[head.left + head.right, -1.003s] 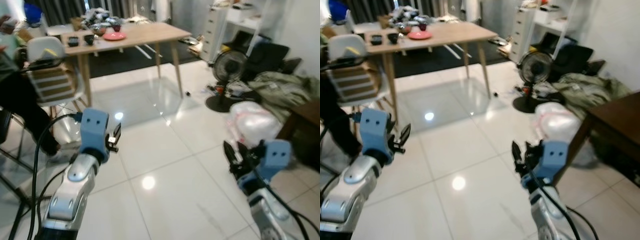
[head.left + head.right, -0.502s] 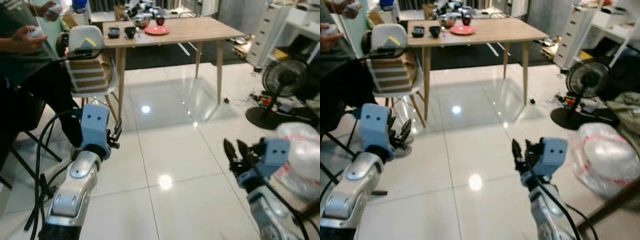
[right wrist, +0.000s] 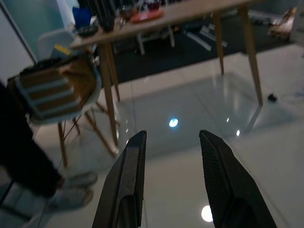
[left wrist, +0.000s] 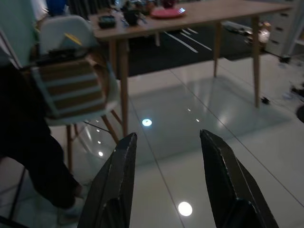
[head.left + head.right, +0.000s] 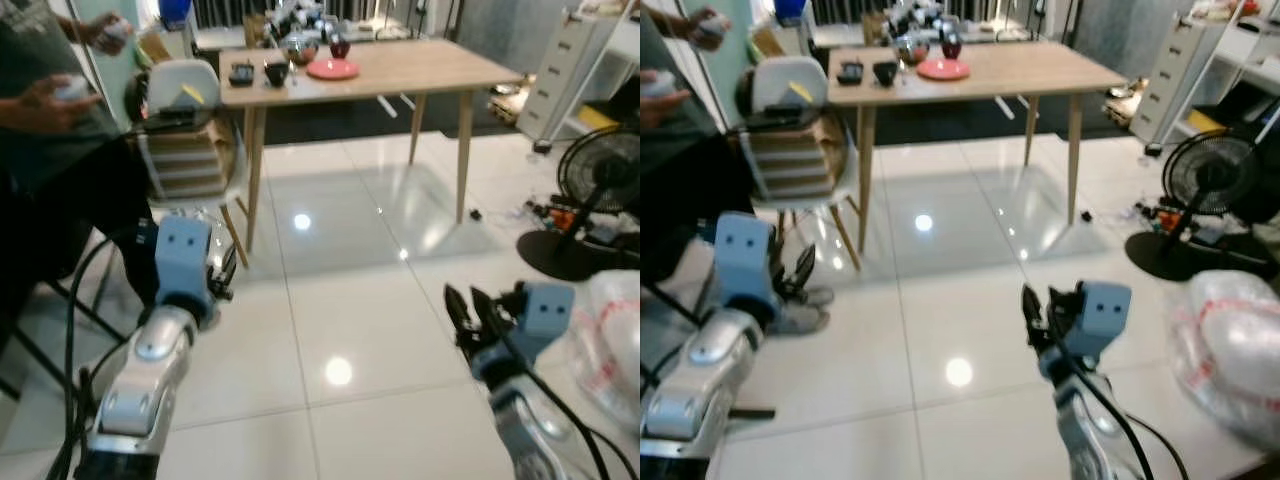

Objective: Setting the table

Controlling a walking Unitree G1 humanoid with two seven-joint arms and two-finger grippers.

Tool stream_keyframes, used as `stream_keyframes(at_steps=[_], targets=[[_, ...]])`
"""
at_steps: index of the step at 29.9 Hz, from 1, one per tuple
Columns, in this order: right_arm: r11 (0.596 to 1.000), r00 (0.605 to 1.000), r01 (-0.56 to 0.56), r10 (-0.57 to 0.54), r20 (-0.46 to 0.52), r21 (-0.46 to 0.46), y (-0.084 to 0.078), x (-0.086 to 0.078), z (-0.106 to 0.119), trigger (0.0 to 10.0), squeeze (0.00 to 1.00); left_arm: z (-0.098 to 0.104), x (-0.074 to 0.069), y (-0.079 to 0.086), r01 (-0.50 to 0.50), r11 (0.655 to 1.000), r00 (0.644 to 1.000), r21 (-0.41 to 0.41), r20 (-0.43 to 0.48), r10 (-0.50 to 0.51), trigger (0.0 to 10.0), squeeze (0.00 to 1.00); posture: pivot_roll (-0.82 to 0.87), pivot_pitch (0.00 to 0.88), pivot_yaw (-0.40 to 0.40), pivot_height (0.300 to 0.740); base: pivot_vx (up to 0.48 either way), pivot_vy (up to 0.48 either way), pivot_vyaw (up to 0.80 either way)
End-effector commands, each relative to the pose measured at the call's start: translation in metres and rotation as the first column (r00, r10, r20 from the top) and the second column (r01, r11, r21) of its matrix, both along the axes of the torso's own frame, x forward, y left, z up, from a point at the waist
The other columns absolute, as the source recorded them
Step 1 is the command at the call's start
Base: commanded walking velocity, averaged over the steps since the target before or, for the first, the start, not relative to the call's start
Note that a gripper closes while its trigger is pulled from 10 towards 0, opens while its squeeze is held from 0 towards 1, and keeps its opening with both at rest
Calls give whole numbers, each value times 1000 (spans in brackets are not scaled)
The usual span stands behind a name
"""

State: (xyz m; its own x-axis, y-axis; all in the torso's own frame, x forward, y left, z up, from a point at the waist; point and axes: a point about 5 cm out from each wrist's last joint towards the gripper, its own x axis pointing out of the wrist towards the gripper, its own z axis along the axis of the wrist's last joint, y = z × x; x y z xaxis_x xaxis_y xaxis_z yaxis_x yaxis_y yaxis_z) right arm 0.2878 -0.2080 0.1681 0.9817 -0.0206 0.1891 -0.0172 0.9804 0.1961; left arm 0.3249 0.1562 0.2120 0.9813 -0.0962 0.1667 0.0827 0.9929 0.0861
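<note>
1. A wooden surface (image 5: 440, 70) stands far ahead on the shiny white tile floor (image 5: 350, 300), well apart from the robot.
2. On the surface sits a pink plate (image 5: 332, 69), near its far left part.
3. Just behind the plate is a dark red cup (image 5: 340, 47).
4. Left of the plate are a small black cup (image 5: 275, 72) and a flat black dish (image 5: 241, 74).
5. More things crowd the back edge of the surface, too blurry to tell apart.
6. A white chair (image 5: 185, 120) stands at the left end of the surface, with a striped brown bag or cushion on its seat.
7. A person in dark clothes (image 5: 50, 130) sits at the far left, beside the chair, with one hand (image 5: 62, 90) held up in front.
8. The left pincer (image 4: 166, 185) is held low over the floor, its two black fingers spread wide with nothing between them.
9. The right pincer (image 3: 168, 180) is also held over the floor, its fingers spread apart and holding nothing.
10. Both pincers point toward the surface and the chair.
11. On the right stand a black fan (image 5: 595, 190) on the floor and a white set of drawers (image 5: 565, 60) farther back.
12. A white plastic bag (image 5: 1230, 340) lies on the floor near the right arm.
</note>
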Motion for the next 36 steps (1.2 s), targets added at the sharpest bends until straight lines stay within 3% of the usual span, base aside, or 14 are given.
stream_keyframes(at_steps=[1,17,21,28,31,36], targets=[[1000,1000,2,-2,-19,2,3,-1,-6,10000,0,-5,-1,7,-17,1000,1000,9,-20,17,10000,0,48,74,75,740,472,0,0],[1000,1000,12,-12,-17,-9,1,1,-6,10000,0,-8,-1,3,5,1000,1000,-5,-24,-5,10000,0,46,65,72,740,472,0,-464],[999,1000,-16,16,9,-43,5,3,-2,10000,0,-7,-3,3,9,1000,1000,18,12,-10,10000,0,46,65,72,740,472,0,0],[980,991,-101,114,64,-170,11,7,16,10000,0,-8,-4,5,-12,1000,999,-11,40,12,10000,0,53,59,57,740,472,0,0],[957,983,-155,174,60,-244,14,10,22,10000,0,-8,-4,4,-14,1000,999,-25,46,15,10000,0,55,57,43,740,472,0,0],[940,978,-186,205,36,-286,13,15,24,10000,0,-9,-5,-1,-6,999,998,-43,55,9,10000,0,59,58,19,740,472,0,0]])
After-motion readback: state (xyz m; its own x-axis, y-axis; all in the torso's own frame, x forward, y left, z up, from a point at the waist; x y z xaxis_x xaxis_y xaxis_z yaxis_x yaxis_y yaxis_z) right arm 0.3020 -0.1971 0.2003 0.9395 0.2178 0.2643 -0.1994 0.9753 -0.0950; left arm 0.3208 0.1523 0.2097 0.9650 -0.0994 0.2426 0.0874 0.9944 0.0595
